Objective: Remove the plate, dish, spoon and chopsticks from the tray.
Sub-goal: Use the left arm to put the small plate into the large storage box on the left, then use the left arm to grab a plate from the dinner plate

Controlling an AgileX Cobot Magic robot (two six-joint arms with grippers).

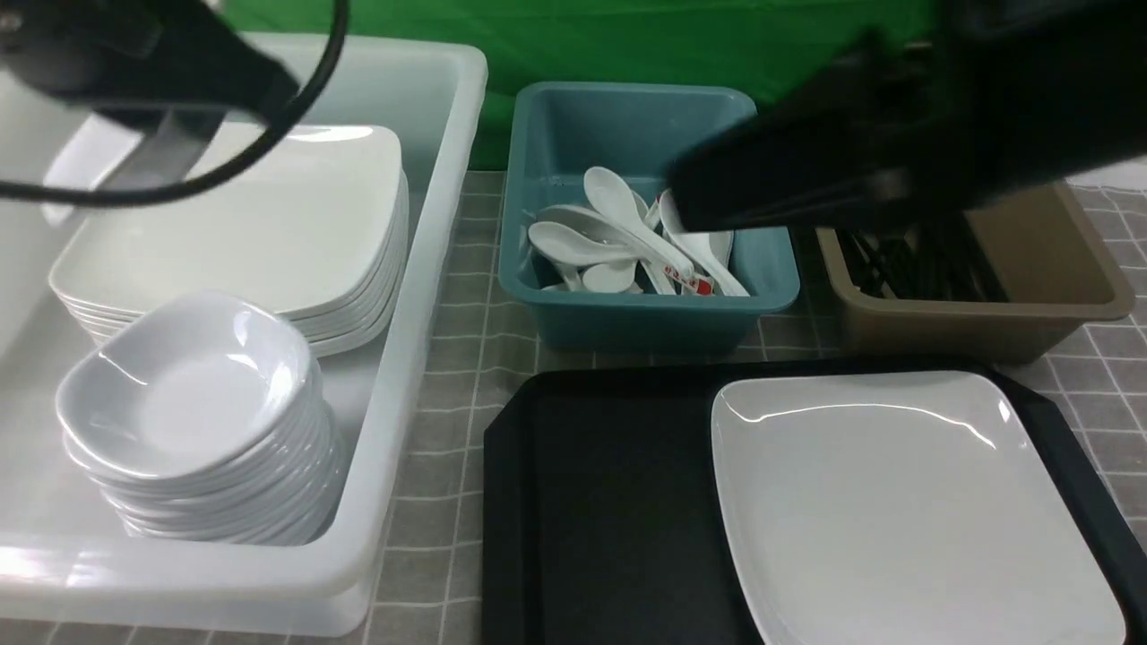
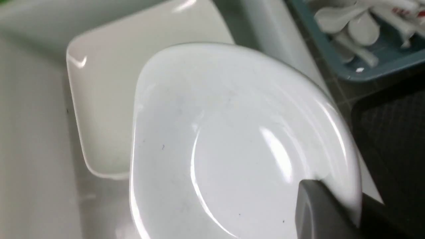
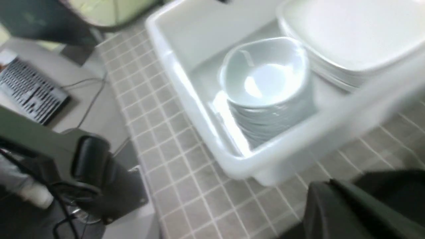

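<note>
Plate lies flat on the right half of tray, near right. Judged rigid, glossy, slippery and chip-prone; grip the raised rim at its left edge. Left fingers clenched on a white dish's rim; right fingers clenched, apparently empty.

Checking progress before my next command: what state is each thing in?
tray: only the plate visible on it.
plate: flat on tray, uncleared.
dishes: stacked in white bin.
spoons: piled in teal bin.
chopsticks: lying in brown bin.
left gripper: jaws shut on a white dish's rim.
right gripper: jaws shut, nothing seen held.
</note>
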